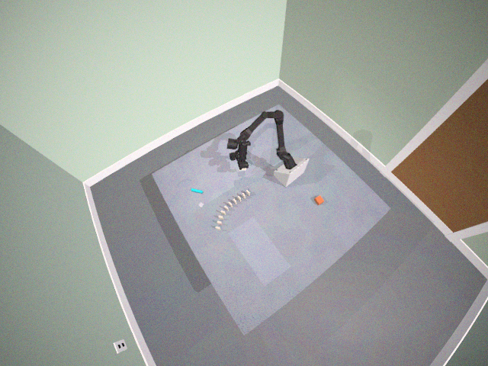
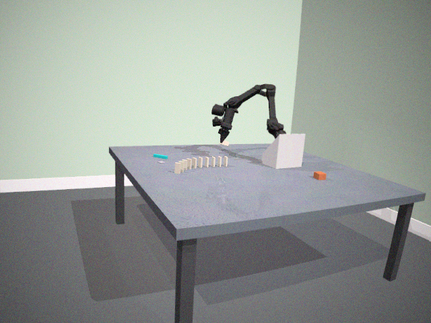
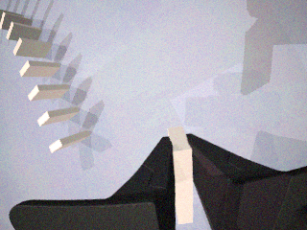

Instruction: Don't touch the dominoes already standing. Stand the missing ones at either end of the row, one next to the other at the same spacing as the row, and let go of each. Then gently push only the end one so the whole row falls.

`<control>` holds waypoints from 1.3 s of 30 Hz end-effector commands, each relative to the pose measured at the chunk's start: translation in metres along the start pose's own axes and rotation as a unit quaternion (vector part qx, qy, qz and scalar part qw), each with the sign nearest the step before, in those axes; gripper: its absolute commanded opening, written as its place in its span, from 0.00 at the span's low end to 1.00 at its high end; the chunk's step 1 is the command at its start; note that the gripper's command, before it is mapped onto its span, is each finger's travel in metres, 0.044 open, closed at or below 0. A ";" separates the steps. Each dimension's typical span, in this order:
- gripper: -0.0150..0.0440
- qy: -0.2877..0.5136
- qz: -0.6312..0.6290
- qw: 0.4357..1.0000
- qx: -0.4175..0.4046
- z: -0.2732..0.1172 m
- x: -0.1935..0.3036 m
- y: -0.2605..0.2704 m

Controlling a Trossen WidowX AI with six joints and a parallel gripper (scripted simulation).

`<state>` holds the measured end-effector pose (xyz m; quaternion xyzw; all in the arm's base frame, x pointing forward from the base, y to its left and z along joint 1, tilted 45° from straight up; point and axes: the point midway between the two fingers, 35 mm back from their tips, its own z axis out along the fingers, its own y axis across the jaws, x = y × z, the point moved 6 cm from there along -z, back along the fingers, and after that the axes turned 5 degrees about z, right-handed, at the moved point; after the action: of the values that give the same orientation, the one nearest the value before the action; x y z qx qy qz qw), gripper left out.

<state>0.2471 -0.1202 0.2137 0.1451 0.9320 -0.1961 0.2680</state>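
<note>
A curved row of several cream dominoes (image 1: pixel 223 212) (image 2: pixel 177 167) (image 3: pixel 52 92) stands upright on the table. My gripper (image 1: pixel 243 168) (image 2: pixel 222 141) (image 3: pixel 177 142) is shut on a cream domino (image 2: pixel 225 142) (image 3: pixel 183 168). It holds this domino tilted above the table, beyond the row's end nearest the arm's base and clear of the standing dominoes. In the wrist view the held domino is between the two black fingers, and part of the row shows at the upper left. I see no other loose domino for certain.
A cyan bar (image 1: pixel 197 191) (image 2: pixel 160 156) and a small flat pale piece (image 1: pixel 200 204) (image 2: pixel 161 161) lie left of the row. A white wedge-shaped block (image 1: pixel 294 173) (image 2: pixel 291 151) stands by the arm's base. An orange block (image 1: pixel 319 200) (image 2: pixel 319 175) lies to the right.
</note>
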 end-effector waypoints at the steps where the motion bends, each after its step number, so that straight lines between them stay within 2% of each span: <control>1: 0.29 -0.035 0.024 0.999 -0.023 0.011 -0.002 -0.006; 20: 0.29 -0.232 0.084 0.964 -0.099 0.035 -0.007 -0.045; 39: 0.29 -0.422 0.031 0.899 -0.117 0.021 0.015 -0.083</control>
<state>0.2219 -0.1993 0.2134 0.0678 0.7565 -0.1138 0.6404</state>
